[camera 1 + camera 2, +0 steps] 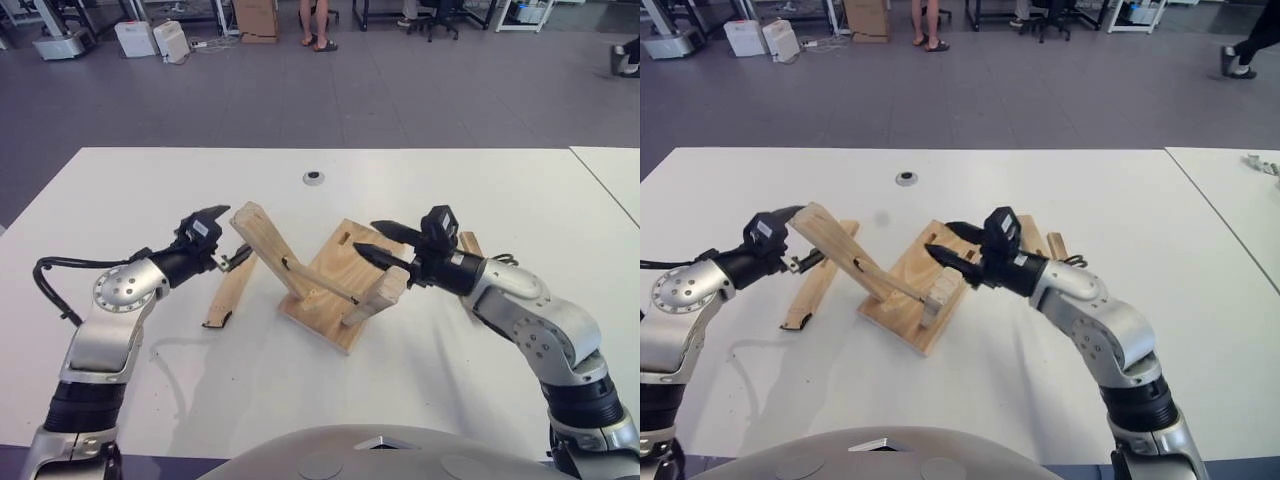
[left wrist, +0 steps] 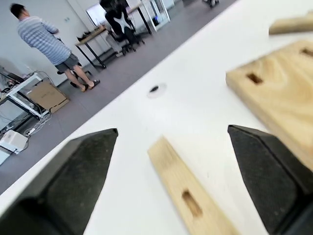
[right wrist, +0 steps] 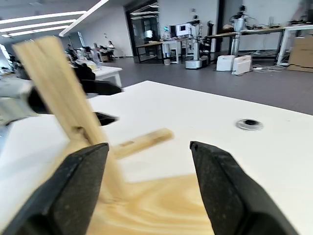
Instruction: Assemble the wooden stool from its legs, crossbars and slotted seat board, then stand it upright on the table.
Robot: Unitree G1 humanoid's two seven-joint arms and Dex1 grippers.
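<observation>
The slotted seat board (image 1: 330, 300) lies flat at the table's middle. On it rests a partial frame: a leg (image 1: 262, 240) slants up to the left, and a crossbar (image 1: 322, 282) joins it to a second leg (image 1: 382, 290). A loose leg (image 1: 232, 285) with a slot lies on the table to the left. My left gripper (image 1: 226, 238) hangs open just above that leg (image 2: 188, 200), beside the slanted one. My right gripper (image 1: 374, 241) is open over the board's far right corner, holding nothing. Another wooden piece (image 1: 470, 243) lies behind its wrist.
A round grommet (image 1: 314, 178) sits in the white table (image 1: 150, 190) behind the parts. A second table (image 1: 612, 175) adjoins at the far right. Bare tabletop stretches to the front of the board.
</observation>
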